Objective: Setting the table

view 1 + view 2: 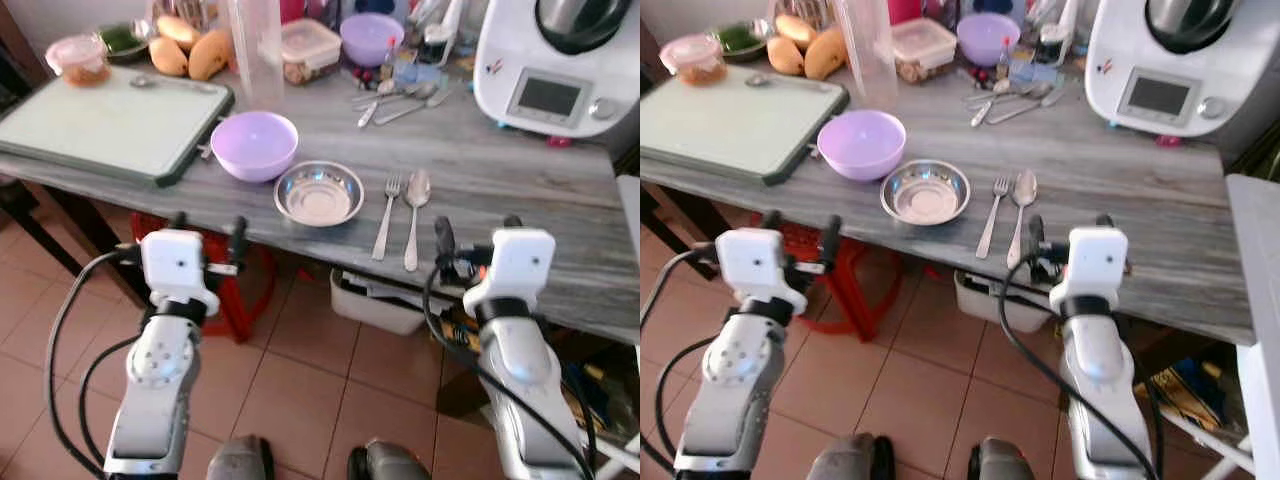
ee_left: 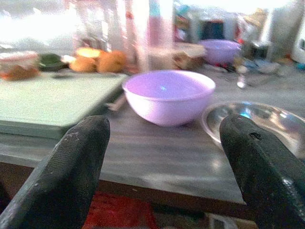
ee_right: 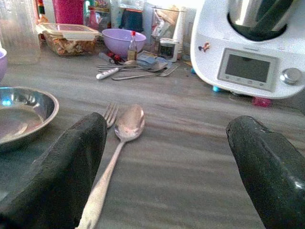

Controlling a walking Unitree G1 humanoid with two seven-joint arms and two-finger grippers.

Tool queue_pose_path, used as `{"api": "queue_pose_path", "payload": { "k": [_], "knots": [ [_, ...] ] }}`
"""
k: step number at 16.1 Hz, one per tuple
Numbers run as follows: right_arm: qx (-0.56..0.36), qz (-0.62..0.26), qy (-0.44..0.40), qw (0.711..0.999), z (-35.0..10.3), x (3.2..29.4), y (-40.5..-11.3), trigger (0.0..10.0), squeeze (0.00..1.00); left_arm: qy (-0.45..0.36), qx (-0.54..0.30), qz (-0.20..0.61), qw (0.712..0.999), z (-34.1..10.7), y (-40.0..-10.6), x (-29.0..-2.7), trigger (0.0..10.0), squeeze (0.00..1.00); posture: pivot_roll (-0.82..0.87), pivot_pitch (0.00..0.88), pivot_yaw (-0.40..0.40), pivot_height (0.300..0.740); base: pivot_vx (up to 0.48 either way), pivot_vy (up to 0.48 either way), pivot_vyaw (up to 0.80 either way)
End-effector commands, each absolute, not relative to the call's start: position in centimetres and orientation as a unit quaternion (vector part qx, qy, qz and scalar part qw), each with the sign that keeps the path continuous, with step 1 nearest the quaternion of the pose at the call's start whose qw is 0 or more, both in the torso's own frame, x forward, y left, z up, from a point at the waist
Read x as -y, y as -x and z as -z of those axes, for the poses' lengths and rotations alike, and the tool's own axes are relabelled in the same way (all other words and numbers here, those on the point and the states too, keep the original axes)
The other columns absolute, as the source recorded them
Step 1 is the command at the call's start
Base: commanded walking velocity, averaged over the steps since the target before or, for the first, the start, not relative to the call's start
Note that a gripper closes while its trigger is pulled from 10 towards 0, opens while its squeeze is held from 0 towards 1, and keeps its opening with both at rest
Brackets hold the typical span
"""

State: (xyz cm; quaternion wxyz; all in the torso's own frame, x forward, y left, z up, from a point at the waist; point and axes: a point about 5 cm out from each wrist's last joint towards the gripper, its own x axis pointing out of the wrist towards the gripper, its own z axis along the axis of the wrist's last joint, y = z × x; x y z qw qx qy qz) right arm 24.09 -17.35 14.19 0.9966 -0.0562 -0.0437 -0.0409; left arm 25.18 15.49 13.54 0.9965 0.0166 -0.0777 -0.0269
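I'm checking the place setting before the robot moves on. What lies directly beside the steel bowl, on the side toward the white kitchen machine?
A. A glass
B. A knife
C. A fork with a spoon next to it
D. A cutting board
C: a fork lies just beside the steel bowl, with a spoon on its far side, toward the white kitchen machine.

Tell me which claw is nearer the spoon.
Right. The right claw hovers open at the table edge just right of the spoon. The left claw, also open, sits far to its left, below the purple bowl.
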Motion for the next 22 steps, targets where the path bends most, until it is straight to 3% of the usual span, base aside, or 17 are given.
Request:
{"api": "queue_pose_path", "payload": {
  "k": [1,22],
  "knots": [
    [0.051,0.044,0.062,0.996,-14.5,17.3,-23.6,10.0,0.0,-0.016,0.079,0.011,0.997,-13.5,-25.4,-16.0,10.0,0.0,0.01,0.0,0.001,0.74,0.0,0.0,0.0],
    [0.045,0.049,0.061,0.996,-14.3,17.1,-23.4,10.0,0.0,-0.005,0.041,0.054,0.998,-11.2,-24.0,-16.4,10.0,0.0,-0.01,0.0,0.017,0.74,0.0,0.0,0.0]
  ]
}}
